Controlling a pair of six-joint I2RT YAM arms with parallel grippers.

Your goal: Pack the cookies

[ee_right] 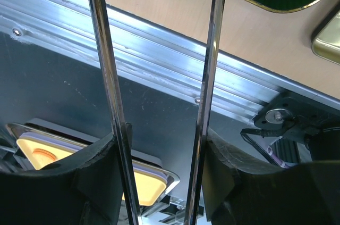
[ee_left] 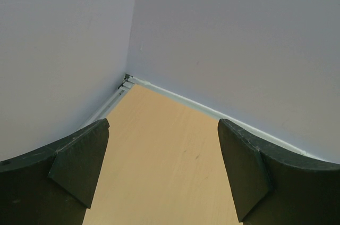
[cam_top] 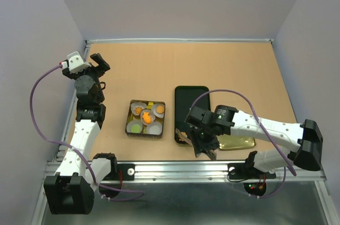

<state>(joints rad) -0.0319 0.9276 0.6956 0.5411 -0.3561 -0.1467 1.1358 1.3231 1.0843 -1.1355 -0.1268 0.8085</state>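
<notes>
As the right pincer (cam_top: 204, 149) hangs low by the near rail (ee_right: 159, 60), we log it as clamped on chrome tongs (ee_right: 106, 76). The two thin blades stand apart and run straight out past the fingers.

Cookies (cam_top: 144, 112): some in a small, nearly square tin (cam_top: 127, 129), left of this pincer and a little farther from the arm bases, clearly apart from it. The near corner of a black tray (cam_top: 191, 100) lies between pincer and tin and holds one cookie, right by the tongs. A gold lid (cam_top: 239, 143) lies just to the pincer's right. We cannot tell whether any cookie lies hidden under the wrist.

Cookies are small and orange-brown, plus a green one (cam_top: 135, 127), those in the tin seated in white pleated cups (cam_top: 158, 110). Finer shapes are too small to read. We see no long axis to line up on, so the tongs' own axis is what counts.

Left pincer (cam_top: 100, 68): jaws apart, empty, raised, aimed at the wall corner. The tin lies to its right, nearer the bases.

We judge the right arm better placed. Crumbly biscuit against slick metal calls for a light squeeze.
</notes>
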